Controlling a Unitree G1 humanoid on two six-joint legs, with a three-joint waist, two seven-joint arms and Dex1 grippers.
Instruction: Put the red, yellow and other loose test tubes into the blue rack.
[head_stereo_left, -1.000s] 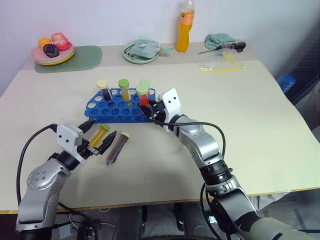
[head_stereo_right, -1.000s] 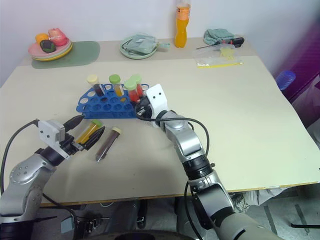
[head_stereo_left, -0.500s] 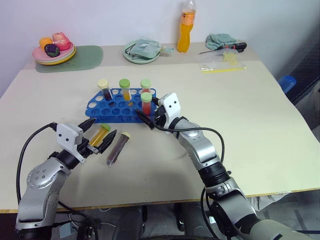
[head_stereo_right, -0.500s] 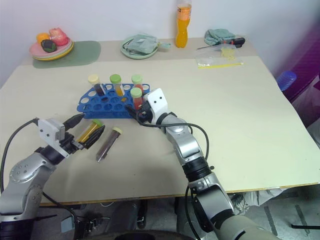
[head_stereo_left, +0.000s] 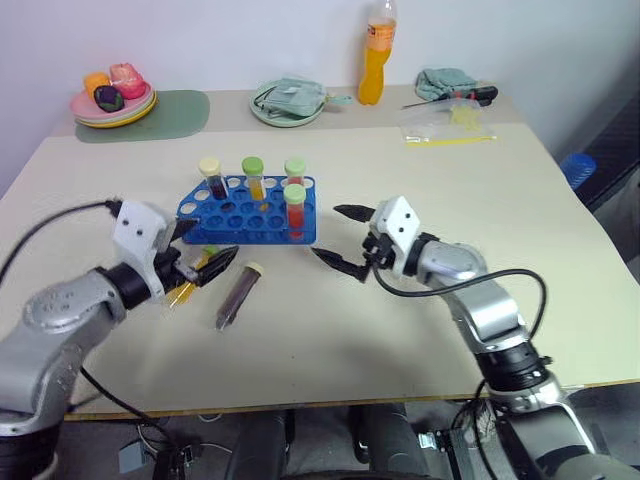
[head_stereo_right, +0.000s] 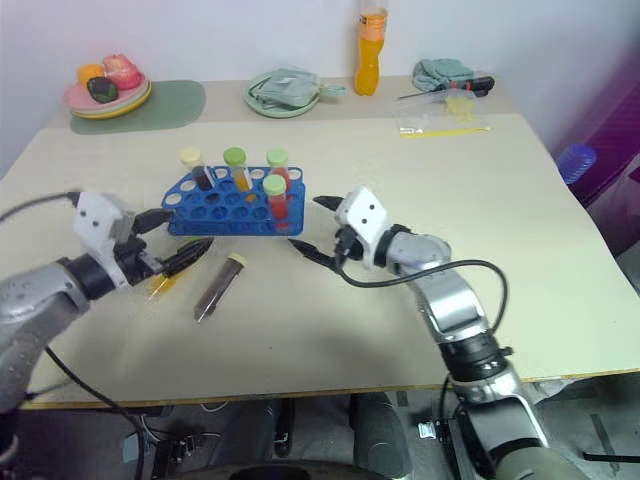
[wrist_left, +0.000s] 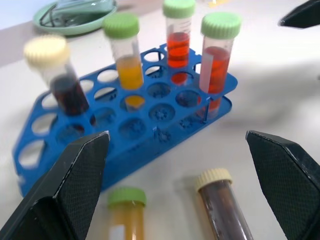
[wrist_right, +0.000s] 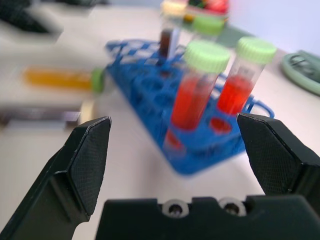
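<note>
Right end effector (head_stereo_left: 342, 240) and left end effector (head_stereo_left: 205, 255): fingers fully apart, empty, beside the bright blue plastic rack (head_stereo_left: 250, 210).

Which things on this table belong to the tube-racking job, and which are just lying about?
Job: blue rack holding four tubes; loose yellow tube and loose dark tube lying on the table beside it; left gripper and right gripper, both open.

Lying about: orange bottle, green plate, plate of toy food, plastic bag, cloth.

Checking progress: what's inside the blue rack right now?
The blue rack holds four upright capped tubes: dark purple-brown, yellow-orange and two red. Their tips are hidden by the rack's tiers.
</note>
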